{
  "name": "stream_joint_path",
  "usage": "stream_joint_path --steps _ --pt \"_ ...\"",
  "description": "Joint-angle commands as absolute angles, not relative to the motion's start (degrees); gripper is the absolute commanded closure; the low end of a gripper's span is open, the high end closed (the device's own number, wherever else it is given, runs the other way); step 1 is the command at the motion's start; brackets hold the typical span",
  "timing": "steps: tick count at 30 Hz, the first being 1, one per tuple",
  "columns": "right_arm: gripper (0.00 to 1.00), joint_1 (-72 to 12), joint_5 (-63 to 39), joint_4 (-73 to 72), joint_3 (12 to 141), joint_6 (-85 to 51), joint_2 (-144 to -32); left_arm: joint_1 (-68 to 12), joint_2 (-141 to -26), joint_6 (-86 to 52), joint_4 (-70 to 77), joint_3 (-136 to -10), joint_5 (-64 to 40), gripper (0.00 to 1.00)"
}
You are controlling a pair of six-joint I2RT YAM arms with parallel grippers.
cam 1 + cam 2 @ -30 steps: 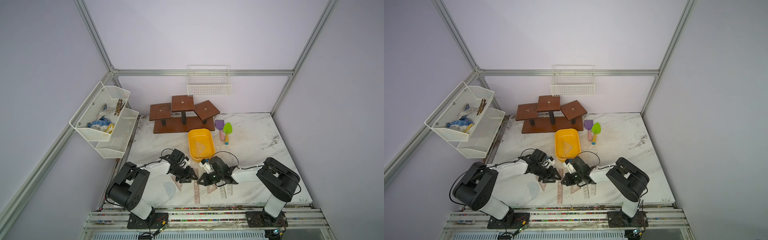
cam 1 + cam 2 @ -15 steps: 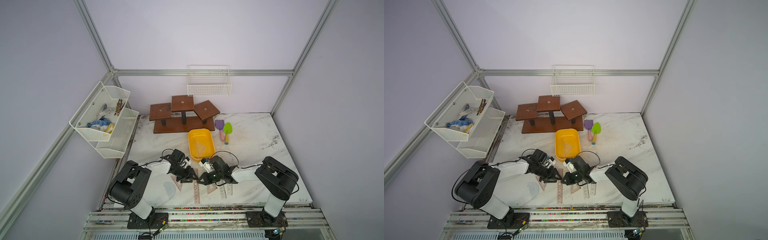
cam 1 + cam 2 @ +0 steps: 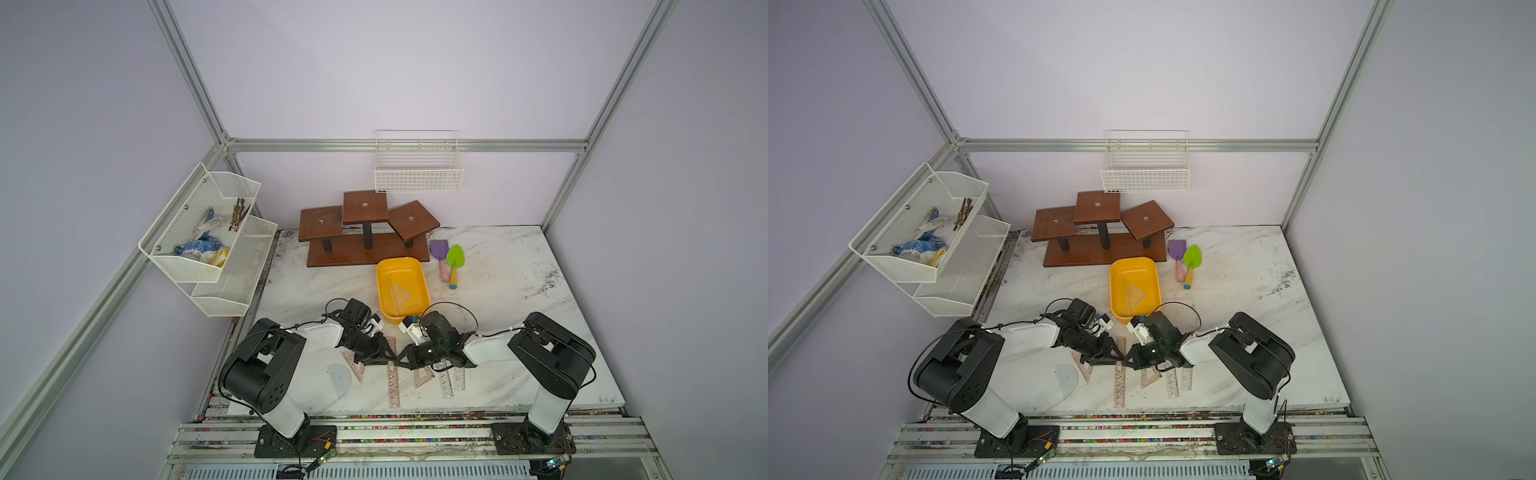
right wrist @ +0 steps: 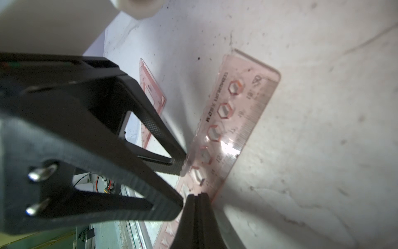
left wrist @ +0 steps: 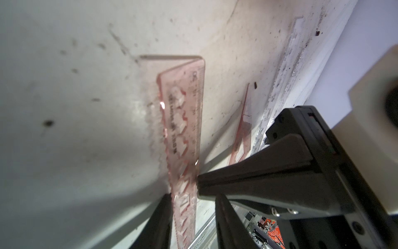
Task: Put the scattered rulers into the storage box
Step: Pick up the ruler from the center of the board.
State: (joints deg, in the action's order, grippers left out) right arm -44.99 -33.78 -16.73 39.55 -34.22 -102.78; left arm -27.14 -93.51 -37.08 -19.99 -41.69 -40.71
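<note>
- Pink ruler (image 5: 183, 120) on the table (image 3: 498, 332), one long edge apparently tipped up; storage box (image 3: 397, 272) just beyond its far end.
- Left gripper (image 5: 193, 196) jaws narrow, straddling the ruler and not pinching; right gripper (image 4: 195, 196) jaws closed, butting its edge.
- Risk: the thin plastic skids out during the pinch.

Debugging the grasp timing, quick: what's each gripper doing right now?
Left gripper: open, jaws either side of the long pink ruler, not clamped yet.
Right gripper: shut, holding nothing, tips against that ruler's edge.
</note>
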Motion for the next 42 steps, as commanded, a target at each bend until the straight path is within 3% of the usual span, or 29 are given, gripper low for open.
stream_joint_path --steps 1,12,16,25,33,37,42 --pt "1.0 -44.56 -27.5 -10.35 37.42 -33.52 -106.51 -27.95 -95.75 -37.02 -20.59 -41.4 -36.91 0.67" --pt "1.0 -43.86 -28.66 -9.24 38.57 -33.03 -105.72 -28.3 -95.62 -36.55 -20.82 -41.91 -37.24 0.87" --pt "1.0 -43.62 -29.67 -8.24 39.49 -32.82 -104.08 -28.3 -95.46 -35.72 -22.06 -42.58 -37.39 1.0" --pt "0.99 -41.05 -29.66 0.28 45.21 -30.11 -91.87 -27.88 -86.31 -34.89 -28.56 -45.97 -36.47 1.0" --pt "0.88 -35.51 -40.15 1.74 49.75 -31.43 -85.79 -23.41 -82.14 -38.78 -22.17 -51.18 -42.82 1.0" --pt "0.72 -32.78 -50.25 -9.59 47.64 -40.38 -85.36 -20.09 -82.9 -44.2 -10.33 -51.46 -49.69 1.0" --pt "0.63 -31.12 -58.61 -26.52 45.01 -53.57 -87.89 -18.65 -84.23 -49.09 0.52 -51.95 -54.12 1.0"
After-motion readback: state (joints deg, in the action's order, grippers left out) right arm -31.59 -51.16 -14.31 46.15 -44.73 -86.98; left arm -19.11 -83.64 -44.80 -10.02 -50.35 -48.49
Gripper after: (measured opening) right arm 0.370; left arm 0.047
